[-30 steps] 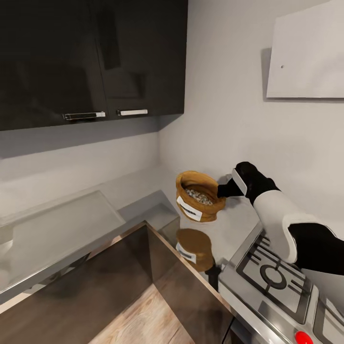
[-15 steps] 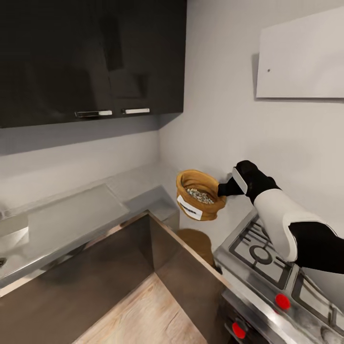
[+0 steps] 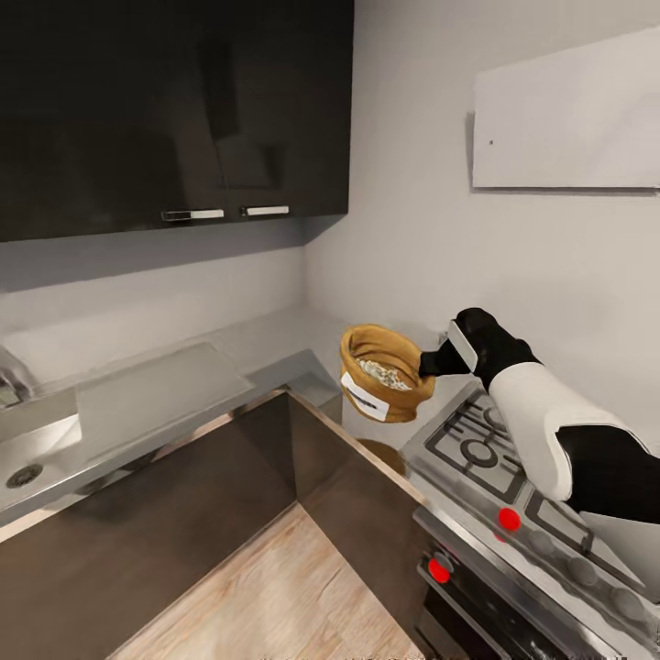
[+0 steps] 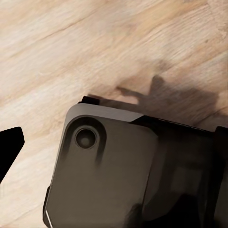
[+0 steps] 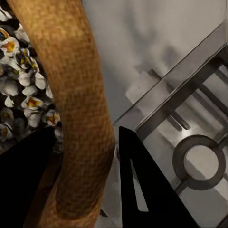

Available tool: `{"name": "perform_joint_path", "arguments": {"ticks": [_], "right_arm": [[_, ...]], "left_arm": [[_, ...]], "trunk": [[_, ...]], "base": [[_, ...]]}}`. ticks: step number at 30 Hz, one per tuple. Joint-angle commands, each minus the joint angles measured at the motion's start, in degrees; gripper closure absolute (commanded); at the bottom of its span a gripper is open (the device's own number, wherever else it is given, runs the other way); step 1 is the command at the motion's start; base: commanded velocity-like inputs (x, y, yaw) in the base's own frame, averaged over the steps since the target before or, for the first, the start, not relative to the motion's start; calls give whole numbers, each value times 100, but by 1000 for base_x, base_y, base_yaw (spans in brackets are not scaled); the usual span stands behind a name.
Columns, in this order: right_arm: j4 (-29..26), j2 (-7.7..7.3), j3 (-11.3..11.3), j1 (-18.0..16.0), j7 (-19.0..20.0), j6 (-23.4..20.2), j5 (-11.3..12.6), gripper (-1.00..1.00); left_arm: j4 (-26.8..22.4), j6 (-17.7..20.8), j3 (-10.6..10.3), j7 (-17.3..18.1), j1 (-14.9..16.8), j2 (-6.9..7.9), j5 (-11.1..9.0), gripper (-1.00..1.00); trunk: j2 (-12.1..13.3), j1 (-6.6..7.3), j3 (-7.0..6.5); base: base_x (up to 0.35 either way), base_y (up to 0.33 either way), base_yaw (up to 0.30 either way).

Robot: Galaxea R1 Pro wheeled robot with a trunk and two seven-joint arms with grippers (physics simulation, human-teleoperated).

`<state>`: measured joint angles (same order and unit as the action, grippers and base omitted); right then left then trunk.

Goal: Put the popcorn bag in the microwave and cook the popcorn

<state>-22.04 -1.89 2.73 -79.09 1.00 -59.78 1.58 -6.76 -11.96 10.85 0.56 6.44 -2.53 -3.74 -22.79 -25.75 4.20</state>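
Popcorn bag [image 3: 385, 376]: tan-brown w/ white label, dark stripe; white-yellow kernels inside. Right gripper [image 3: 431, 364] black, arm white. Upper-left cabinets [image 3: 174, 110] glossy black. Countertop [image 3: 147, 403] shiny grey. Hob [image 3: 513, 477] steel, red knobs. Floor [image 4: 95, 42] light wood.

No readable text anywhere. White label [image 3: 364, 401] on popcorn bag [image 3: 385, 373] carries dark stripes only, lettering illegible.

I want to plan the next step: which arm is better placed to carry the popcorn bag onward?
Right: the right gripper is clamped on the popcorn bag rim, holding it above the countertop.
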Motion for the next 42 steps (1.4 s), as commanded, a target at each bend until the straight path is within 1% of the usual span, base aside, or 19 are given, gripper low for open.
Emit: {"name": "perform_joint_path", "arguments": {"ticks": [1, 2, 6, 8, 9, 11, 12, 17, 22, 23, 25, 26, 28, 30, 31, 35, 38, 40, 42], "right_arm": [[-5, -8, -62, -5, 0, -22, 18, 100], [-8, -16, -182, -7, -36, -22, 14, 100], [-12, -100, -339, -10, -338, -22, 17, 100], [-20, -143, -575, -10, -524, -22, 18, 100], [-33, -183, -885, -10, -849, -22, 18, 100], [-50, -204, -1409, -33, -1561, -22, 18, 100], [-53, -207, -1542, -40, -1746, -22, 18, 100], [-62, -220, -1710, -54, -2119, -22, 18, 100], [-72, -214, -1857, -63, -2224, -22, 25, 100], [-72, -208, -1868, -116, -2230, -22, 21, 100], [-23, -205, -1876, -364, -2256, -22, 16, 100], [-4, -206, -1886, -449, -2334, -22, 17, 100], [-4, -195, -2183, -530, -2786, -22, 18, 100], [-26, -181, -2597, -542, -3267, -22, 18, 100], [-43, -170, -2828, -550, -3583, -22, 19, 100], [-57, -155, -3139, -555, -4102, -22, 26, 100], [-63, -154, -3485, -555, -4507, -22, 19, 100], [-63, -154, -3645, -555, -4728, -22, 18, 100], [-64, -154, -3661, -555, -4753, -22, 18, 100]], "left_arm": [[4, -17, 4, 6, 5, -2, -39, -100], [6, -17, 4, 7, 3, -2, -39, -100], [5, -17, 4, 6, 2, 0, -45, -100], [5, -17, 4, 6, 5, -1, -47, -100], [5, -17, 4, 6, 4, -5, -47, -100], [5, -17, 4, 6, 4, -9, -48, -100], [7, -17, 4, 6, 4, -10, -48, -100], [7, -17, 19, 6, 4, 30, -78, -100], [7, -17, 20, 6, -2, 39, -83, -100], [6, -17, 21, 6, -2, 41, -83, -100], [7, -17, 15, 6, -3, 42, -76, -100], [6, -17, 14, 6, -3, 42, -71, -100], [7, -17, 13, 6, -3, 40, -66, -100], [8, -17, 13, 6, -3, 35, -64, -100], [8, -17, 13, 6, -3, 34, -63, -100], [8, -17, 13, 6, -3, 34, -65, -100], [8, -17, 13, 6, -21, 34, -61, -100], [7, -17, 12, 6, -33, 33, -57, -100], [8, -17, 12, 6, -35, 33, -57, -100]], "trunk": [[-12, -3, 13], [-12, -3, 13], [-12, -3, 13], [-12, -3, 13], [-12, -3, 13], [-12, -3, 13], [-12, -3, 13], [-12, -3, 13], [-12, -3, 13], [-12, -3, 13], [-12, -3, 13], [-12, -3, 13], [-12, -3, 13], [-12, -3, 13], [-12, -3, 13], [-12, -3, 13], [-12, -3, 13], [-12, -3, 13], [-12, -3, 13]], "base": [[-23, 0, -203], [-12, 0, -250], [-4, 0, -284], [-1, 0, -298], [0, 0, -299], [0, 0, -300], [0, 0, -300], [-144, 164, -279], [-225, 274, -64], [-233, 281, -7], [-246, 279, -2], [-254, 275, -53], [-258, 272, -214], [-259, 271, -268], [-259, 270, -287], [-259, 269, -297], [-259, 270, -300], [-259, 270, -300], [-261, 269, -300]]}}
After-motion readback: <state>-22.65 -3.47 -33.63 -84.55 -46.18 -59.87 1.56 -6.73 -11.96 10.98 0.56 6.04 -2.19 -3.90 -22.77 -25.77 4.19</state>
